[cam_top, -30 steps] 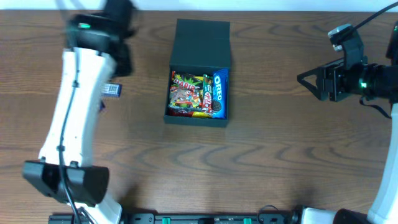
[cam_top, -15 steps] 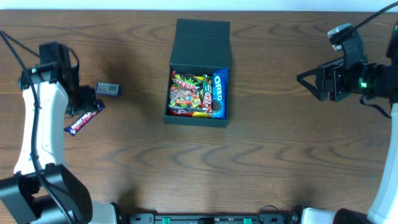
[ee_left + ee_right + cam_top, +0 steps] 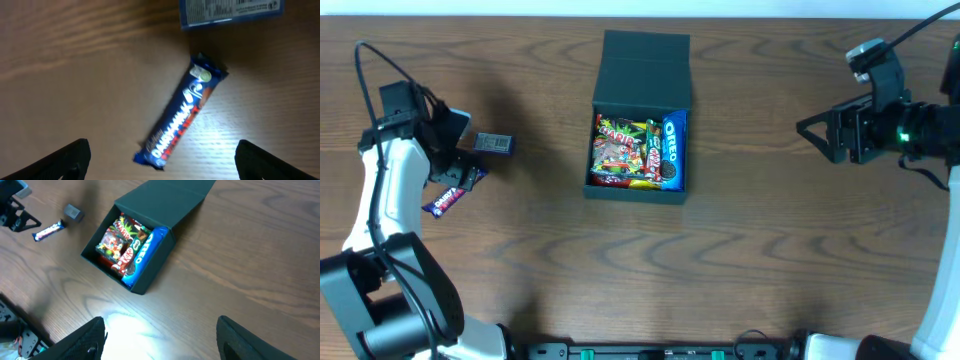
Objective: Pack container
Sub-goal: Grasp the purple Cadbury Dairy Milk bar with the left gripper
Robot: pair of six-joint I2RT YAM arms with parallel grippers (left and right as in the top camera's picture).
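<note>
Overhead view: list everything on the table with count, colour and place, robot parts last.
container: 1, dark charcoal, table centre, lid open
Oreo pack: 1, blue, inside container, right side
colourful packets: count unclear, red, green, yellow, inside container, beside Oreo pack
chocolate bar: 1, blue-purple, table's left
small box: 1, dark blue, near the bar
table: 1, brown wood
left gripper: 1, black, open above the bar
right gripper: 1, black, open, table's right

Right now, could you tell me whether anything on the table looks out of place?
Yes: a blue chocolate bar lies askew on the table, left of the open container, with a small packet beside it. Both are outside, while the other snacks sit packed inside.
</note>
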